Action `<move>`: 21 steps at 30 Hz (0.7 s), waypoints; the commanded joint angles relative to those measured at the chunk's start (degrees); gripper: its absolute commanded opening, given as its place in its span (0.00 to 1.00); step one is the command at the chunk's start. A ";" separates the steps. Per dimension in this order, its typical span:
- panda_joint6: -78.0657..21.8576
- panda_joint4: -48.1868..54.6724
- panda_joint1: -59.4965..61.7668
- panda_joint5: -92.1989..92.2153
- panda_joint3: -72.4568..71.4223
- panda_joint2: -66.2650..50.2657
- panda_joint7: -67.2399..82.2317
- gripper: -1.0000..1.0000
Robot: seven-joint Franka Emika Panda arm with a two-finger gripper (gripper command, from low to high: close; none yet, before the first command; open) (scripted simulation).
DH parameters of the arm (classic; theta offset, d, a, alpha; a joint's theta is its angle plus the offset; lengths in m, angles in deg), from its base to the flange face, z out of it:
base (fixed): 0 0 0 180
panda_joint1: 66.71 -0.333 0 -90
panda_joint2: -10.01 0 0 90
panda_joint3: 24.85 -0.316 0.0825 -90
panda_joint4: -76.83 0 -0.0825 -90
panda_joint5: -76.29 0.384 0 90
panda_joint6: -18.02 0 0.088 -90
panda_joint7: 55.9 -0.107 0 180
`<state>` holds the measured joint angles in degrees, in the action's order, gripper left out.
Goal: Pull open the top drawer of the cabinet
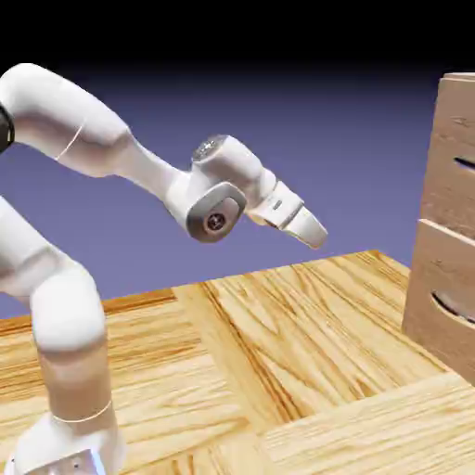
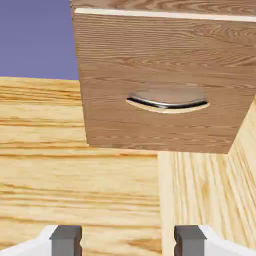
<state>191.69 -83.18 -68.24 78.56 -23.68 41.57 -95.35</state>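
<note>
Blue-violet backdrop (image 1: 306, 139) fades to black along the top of the exterior view, above a table (image 1: 306, 353) of pale wood planks whose far edge slopes up toward the exterior view's right. At that side stands the cabinet (image 1: 436, 306), a tall wood-grain chest, partly cut off by the picture's edge. Its top drawer (image 1: 451, 158) has a flat brown front with a narrow dark slot handle (image 1: 465, 163); the drawer front lies set back above the lower drawer (image 1: 443, 278), which carries a curved handle (image 1: 455, 308).

The white robot arm (image 1: 93, 121) arches in from the exterior view's left, and its hand slants downward, ending well apart from the cabinet. The top drawer lies beyond the jaws (image 2: 128, 241), toward the exterior view's right, with its handle higher than the fingertips (image 1: 315, 234).

In the hand view the jaws stand wide, one grey fingertip at either side of the bottom edge, with table planks showing between them and nothing held. The lower drawer and its curved metal handle fill much of the upper part of that view; only a strip of the top drawer shows above it, along the top edge.
</note>
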 commanded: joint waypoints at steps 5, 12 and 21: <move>-1.43 4.09 -3.51 9.42 4.83 -4.56 12.46 0.50; -3.43 9.81 -8.41 22.60 11.60 -10.94 29.90 0.50; -6.00 17.16 -14.72 39.56 20.29 -19.14 52.33 0.50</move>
<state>185.69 -66.02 -82.96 118.12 -3.39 22.43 -43.02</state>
